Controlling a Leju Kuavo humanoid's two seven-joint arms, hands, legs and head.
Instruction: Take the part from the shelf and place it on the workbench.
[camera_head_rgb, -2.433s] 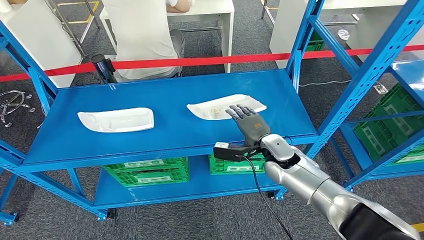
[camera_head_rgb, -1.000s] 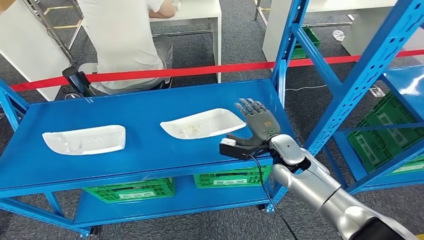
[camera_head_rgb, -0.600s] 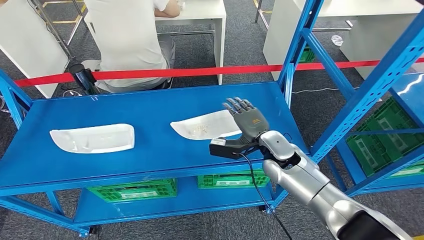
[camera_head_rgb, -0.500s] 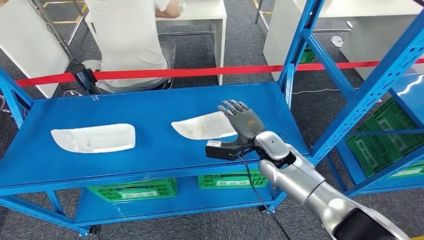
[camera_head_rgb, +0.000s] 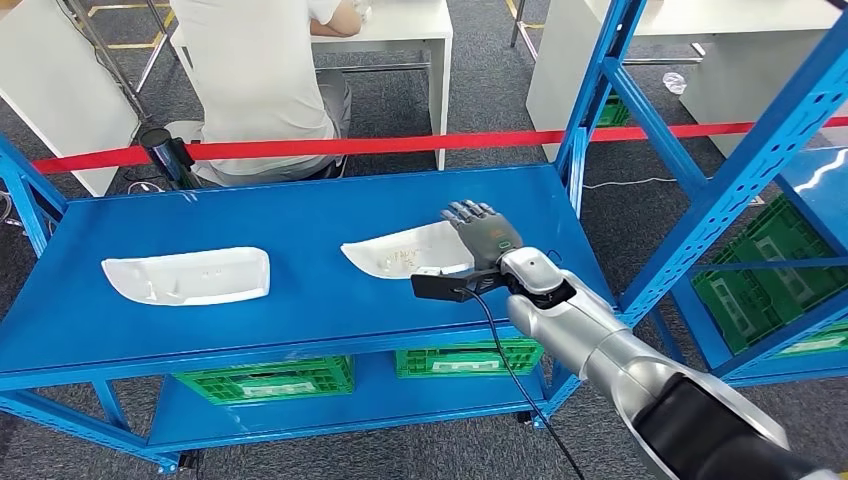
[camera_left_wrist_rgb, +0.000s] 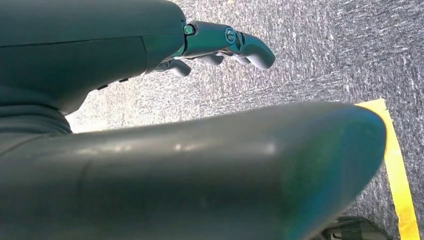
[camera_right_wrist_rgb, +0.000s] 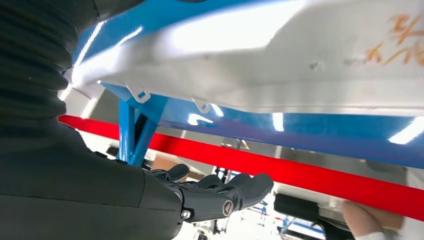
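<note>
Right hand (camera_head_rgb: 487, 240) extended over the near end of the long white moulded plastic part (camera_head_rgb: 408, 250), fingers (camera_right_wrist_rgb: 235, 192) straight and apart, holding nothing; part lies flat on the blue metal shelf (camera_head_rgb: 300, 300), long axis across the shelf, tapered end pointing left; second white moulded part (camera_head_rgb: 187, 276) lies well apart to its left; left hand (camera_left_wrist_rgb: 220, 45) hangs over grey carpet (camera_left_wrist_rgb: 325, 60), fingers nearly straight, empty.

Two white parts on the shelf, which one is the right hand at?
The white part on the right, nearer the shelf's right upright. The right hand sits at its right end, fingers spread. The other white part lies well off to the left, untouched.
</note>
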